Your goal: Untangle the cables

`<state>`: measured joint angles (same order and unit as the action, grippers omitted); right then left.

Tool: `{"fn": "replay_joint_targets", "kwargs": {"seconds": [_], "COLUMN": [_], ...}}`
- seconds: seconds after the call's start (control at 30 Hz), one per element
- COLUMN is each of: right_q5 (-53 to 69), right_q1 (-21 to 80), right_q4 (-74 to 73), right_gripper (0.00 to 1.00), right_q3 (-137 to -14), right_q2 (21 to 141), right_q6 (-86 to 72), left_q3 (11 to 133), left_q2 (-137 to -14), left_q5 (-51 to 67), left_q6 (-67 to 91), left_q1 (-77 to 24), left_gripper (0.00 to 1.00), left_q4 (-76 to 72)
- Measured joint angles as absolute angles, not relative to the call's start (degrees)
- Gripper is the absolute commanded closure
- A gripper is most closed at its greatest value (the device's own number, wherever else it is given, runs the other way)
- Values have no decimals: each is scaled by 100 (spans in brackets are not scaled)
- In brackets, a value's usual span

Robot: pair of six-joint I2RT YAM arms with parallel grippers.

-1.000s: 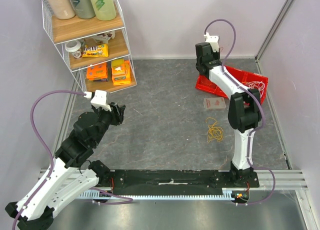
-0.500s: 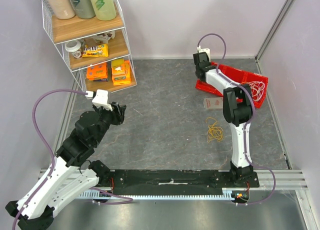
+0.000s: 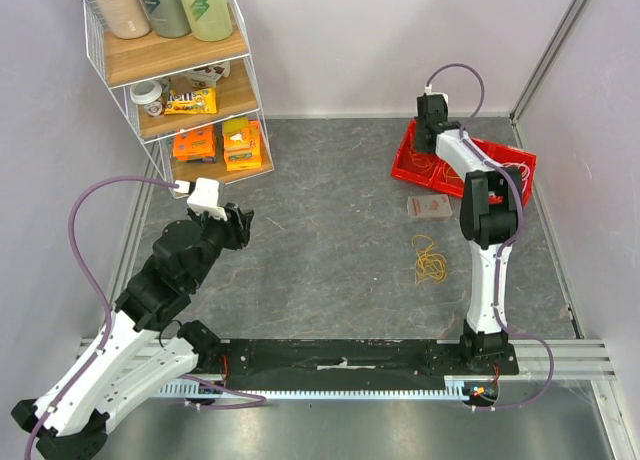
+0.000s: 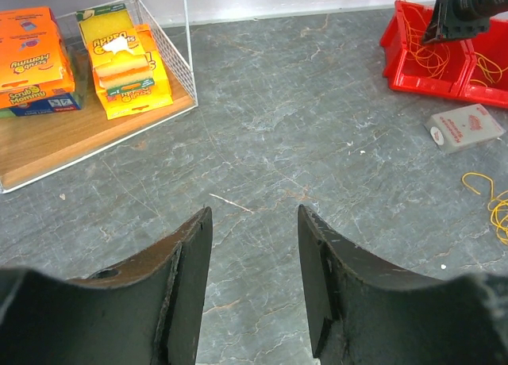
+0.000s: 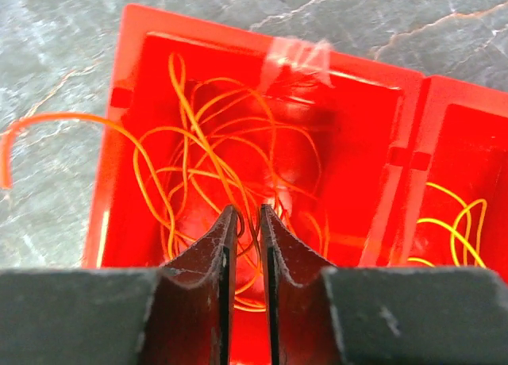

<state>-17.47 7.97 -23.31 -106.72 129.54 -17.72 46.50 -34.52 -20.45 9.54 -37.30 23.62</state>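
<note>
Hovering over the far-right corner of the table (image 3: 330, 250), the right gripper (image 5: 246, 213) pointed at a slant down into the left compartment of the red bin (image 5: 238, 30), its jaws parted by only a narrow slit. The orange cables (image 5: 198, 143) lay heaped in that compartment in loose, overlapping loops. One strand ran across the slit and looked free rather than pinched, though so fine a wire left some doubt. An orange tail (image 5: 48, 123) arched out over the bin's left wall towards the table. The yellow cables (image 5: 448, 222) sat in the compartment just to the right, apart from the orange. A separate yellow loop (image 3: 430, 261) lay alone on the table nearer the arms, with a small packet (image 3: 430, 206) between it and the bin. At the left, well away from all this, the left gripper (image 4: 254, 210) hung above bare table with its jaws moderately wide and nothing between them. The step in hand seemed to be leaving orange wire among its own colour. Doing that well called for spreading the jaws further before rising, then lifting straight up and slowly, watching that no loop rode up on a fingertip. Any drift to the right risked dragging orange strands over the divider into the yellow. The overhanging tail probably wanted nudging inside, since it could snag on a later pass.
</note>
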Motion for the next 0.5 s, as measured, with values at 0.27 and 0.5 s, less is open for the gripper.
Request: {"fn": "replay_joint_targets", "kwargs": {"seconds": [0.27,0.5], "right_q5": [-1747,-1883], "right_q1": [1072,1485], "right_q4": [-2773,-2567], "right_gripper": [36,32], "right_q3": [-10259,-8141], "right_q2": [12125,9596], "right_q6": [-1826,-1909], "left_q3": [4650,4650], "left_q2": [-3586,-3616], "left_q5": [-2045,-2049], "left_q6": [954,952], "left_q1": [-3730,-3730], "left_gripper": [46,46], "left_q4": [2362,2362]}}
